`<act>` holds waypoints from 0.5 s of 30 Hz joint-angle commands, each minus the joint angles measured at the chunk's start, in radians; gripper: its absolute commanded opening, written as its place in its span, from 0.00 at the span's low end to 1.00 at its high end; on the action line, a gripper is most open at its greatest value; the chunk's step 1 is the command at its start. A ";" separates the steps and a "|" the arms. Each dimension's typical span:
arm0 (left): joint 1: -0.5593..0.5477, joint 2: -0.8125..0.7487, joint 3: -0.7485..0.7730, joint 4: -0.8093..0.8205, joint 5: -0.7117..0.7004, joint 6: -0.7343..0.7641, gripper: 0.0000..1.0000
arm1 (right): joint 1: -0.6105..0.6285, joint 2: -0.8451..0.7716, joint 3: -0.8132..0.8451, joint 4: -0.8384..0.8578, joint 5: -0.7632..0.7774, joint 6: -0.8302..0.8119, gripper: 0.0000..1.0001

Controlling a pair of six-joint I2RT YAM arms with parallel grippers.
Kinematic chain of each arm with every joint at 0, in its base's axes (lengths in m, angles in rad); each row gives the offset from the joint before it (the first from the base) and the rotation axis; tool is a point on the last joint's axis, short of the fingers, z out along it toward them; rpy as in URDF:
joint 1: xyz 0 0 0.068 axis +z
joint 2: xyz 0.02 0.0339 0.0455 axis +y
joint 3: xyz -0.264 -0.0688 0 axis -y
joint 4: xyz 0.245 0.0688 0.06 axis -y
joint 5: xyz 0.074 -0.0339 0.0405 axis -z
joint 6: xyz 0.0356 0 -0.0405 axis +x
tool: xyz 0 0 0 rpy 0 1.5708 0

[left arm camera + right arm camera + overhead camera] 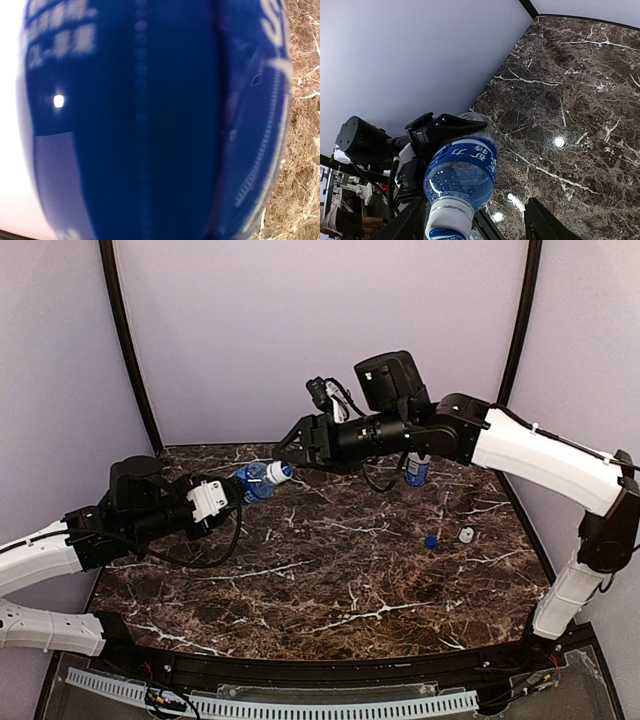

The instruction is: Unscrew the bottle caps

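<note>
White cap (279, 472) sits on the blue-label bottle (255, 481), held up off the table (330, 590) at rear left and lying roughly sideways, cap end toward the right gripper (287, 451). Left gripper (238, 488) is clamped on the bottle body; in the left wrist view the blue label fills almost everything. In the right wrist view the cap is at the bottom between the right gripper's fingers (409, 225), which are spread wide: one finger just beside the cap, the other well apart, neither clearly touching. Second bottle (417, 470) stands at the rear right, partly hidden by the right arm. Loose blue cap (430, 541) and loose white cap (466, 535) lie near each other on the table's right side.
</note>
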 commanded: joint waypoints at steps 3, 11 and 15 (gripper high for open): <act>-0.001 -0.009 -0.026 0.020 -0.009 0.012 0.26 | 0.006 0.032 0.069 -0.047 -0.085 0.047 0.58; -0.001 -0.006 -0.037 0.033 -0.015 0.025 0.26 | 0.010 0.043 0.054 -0.073 -0.160 0.060 0.59; -0.001 -0.006 -0.037 0.039 -0.020 0.025 0.26 | 0.012 0.047 0.044 -0.083 -0.171 0.061 0.59</act>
